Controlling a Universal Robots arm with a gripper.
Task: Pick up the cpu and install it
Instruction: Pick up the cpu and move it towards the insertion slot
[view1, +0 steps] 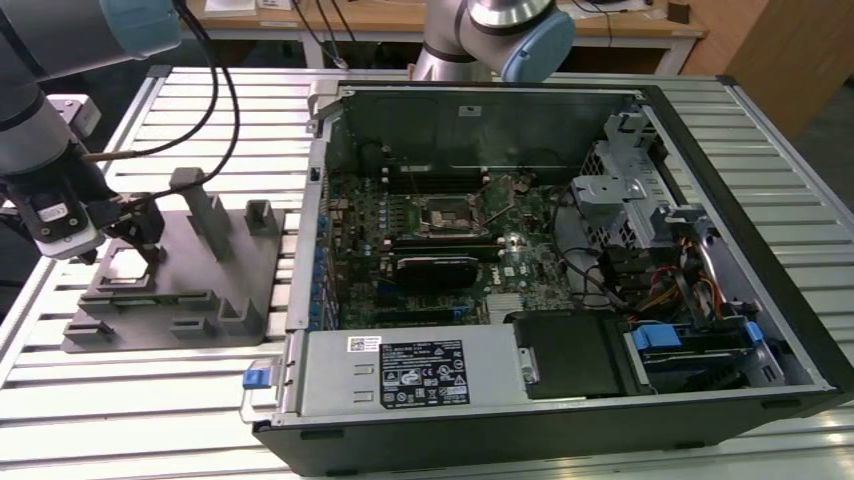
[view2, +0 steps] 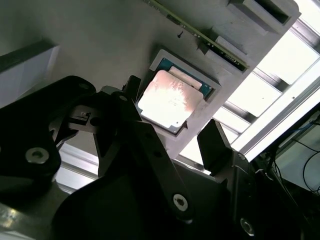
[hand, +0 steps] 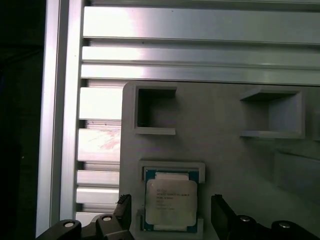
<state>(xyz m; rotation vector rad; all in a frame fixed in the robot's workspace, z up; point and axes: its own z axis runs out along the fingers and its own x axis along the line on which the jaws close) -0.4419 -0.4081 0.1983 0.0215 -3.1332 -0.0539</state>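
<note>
Silvery-white and square, the flat metal-topped cpu (hand: 170, 202) sits snug in a shallow pocket of the large grey plastic fixture (hand: 225, 150), close to the fixture's edge farthest from the open black computer case (view1: 467, 440). That nest looks made to keep the chip square for a clean pick. Right over it hovers the black two-fingered gripper (view2: 172, 107), fingers (view2: 215, 142) spread wide, one on each side of the chip, nothing pinched. Inside the case, well apart, is the black square socket frame (view1: 441, 212), so the install is not yet begun.
</note>
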